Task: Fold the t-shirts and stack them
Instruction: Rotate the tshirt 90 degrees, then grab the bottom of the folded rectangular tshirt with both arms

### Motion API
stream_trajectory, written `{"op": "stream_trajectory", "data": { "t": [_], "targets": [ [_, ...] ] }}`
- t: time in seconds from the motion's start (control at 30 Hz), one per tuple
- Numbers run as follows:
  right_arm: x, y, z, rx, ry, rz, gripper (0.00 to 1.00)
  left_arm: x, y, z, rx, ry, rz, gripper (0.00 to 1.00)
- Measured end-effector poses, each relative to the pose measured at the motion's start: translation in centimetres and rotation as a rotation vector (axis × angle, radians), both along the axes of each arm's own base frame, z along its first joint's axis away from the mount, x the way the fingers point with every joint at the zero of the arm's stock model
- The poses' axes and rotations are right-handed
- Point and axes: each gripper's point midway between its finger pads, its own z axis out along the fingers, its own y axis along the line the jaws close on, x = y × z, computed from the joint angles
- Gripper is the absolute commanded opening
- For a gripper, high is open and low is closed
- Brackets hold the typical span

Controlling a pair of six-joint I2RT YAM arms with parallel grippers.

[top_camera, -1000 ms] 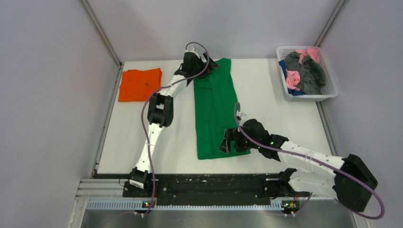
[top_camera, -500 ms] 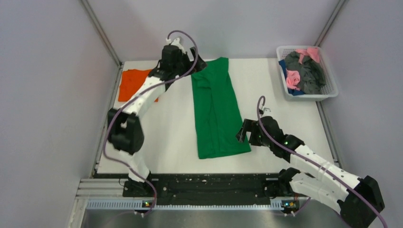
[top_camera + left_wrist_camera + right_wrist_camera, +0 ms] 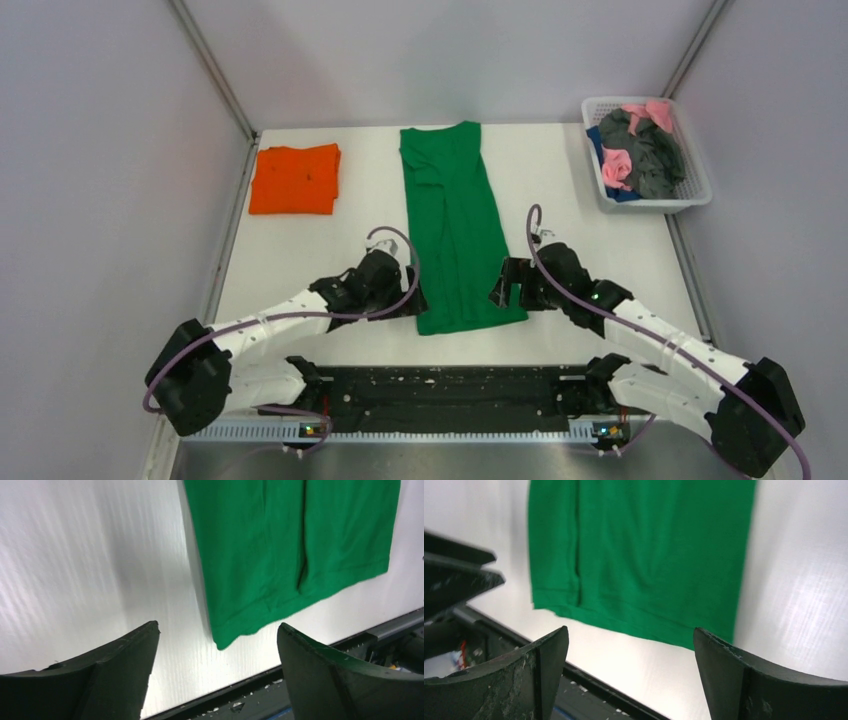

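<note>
Our left fingers [image 3: 115, 670] are back from the far end, open and empty like our right fingers [image 3: 734, 675]; wrist views cut off the green t-shirt [image 3: 455, 230].

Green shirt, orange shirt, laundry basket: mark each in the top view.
green t-shirt [image 3: 455, 230]: top external view, middle of the folded strip.
orange t-shirt [image 3: 294, 179]: top external view, centre of the folded square.
basket [image 3: 655, 205]: top external view, near white wall.

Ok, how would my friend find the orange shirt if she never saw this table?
Start at the white table and look to its far left corner. There lies the bright orange cloth t-shirt, folded into a flat square. The bright green cloth t-shirt in the middle is a long strip instead.
</note>
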Motion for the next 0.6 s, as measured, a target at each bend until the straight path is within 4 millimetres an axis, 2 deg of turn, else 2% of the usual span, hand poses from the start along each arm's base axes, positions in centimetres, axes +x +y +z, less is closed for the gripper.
{"op": "stream_trajectory", "data": {
  "t": [0.17, 0.23, 0.3, 0.47, 0.53, 0.6],
  "targets": [
    [0.6, -3.0, -0.9, -0.109, -0.013, -0.128, 0.89, -4.2, -1.6, -2.1, -0.049, 0.092, -0.029, 0.67],
    [0.7, -3.8, -1.3, -0.134, -0.016, -0.166, 0.85, -5.1, -1.9, -2.7, -0.058, 0.113, -0.026, 0.56],
    [0.6, -4.6, -2.1, -0.165, -0.01, -0.194, 0.81, -5.3, -2.0, -3.2, -0.061, 0.128, -0.004, 0.45],
    [0.1, -5.5, -4.1, -0.207, 0.024, -0.207, 0.75, -4.6, -2.6, -4.0, -0.068, 0.14, 0.043, 0.35],
    [0.0, -5.6, -5.0, -0.216, 0.037, -0.208, 0.7, -4.3, -3.0, -4.1, -0.076, 0.141, 0.051, 0.32],
    [-0.1, -5.6, -5.8, -0.224, 0.057, -0.206, 0.64, -4.0, -3.3, -4.2, -0.078, 0.141, 0.056, 0.24]
  ]
}}
